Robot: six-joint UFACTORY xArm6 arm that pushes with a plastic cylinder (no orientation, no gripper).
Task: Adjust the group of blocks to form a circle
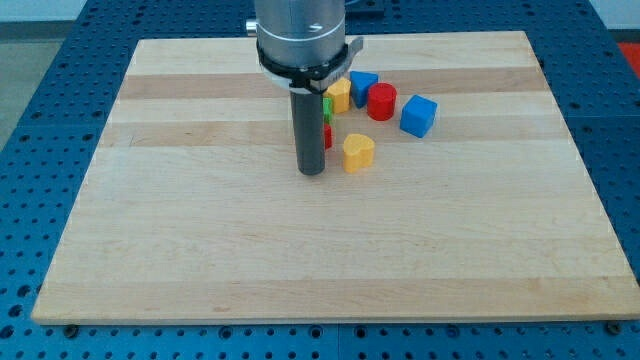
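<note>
A bare stretch of the wooden board (300, 260) lay nearest the camera. Above it, my tip (312, 172) rested on the wood, a plain rod holding nothing, just left of a yellow heart-shaped block (358, 152). Behind the rod, green (327, 104) and red (327, 137) blocks peeked out. Further up sat a yellow block (340, 95), a blue block (363, 86), a red cylinder (381, 101) and a blue cube (418, 115) at the view's right

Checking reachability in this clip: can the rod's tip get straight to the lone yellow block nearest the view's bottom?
Probably yes. My tip sits just to the view's left of that yellow block, with bare board between them and no other block in the gap; the red cylinder and blue cube lie farther up.
</note>
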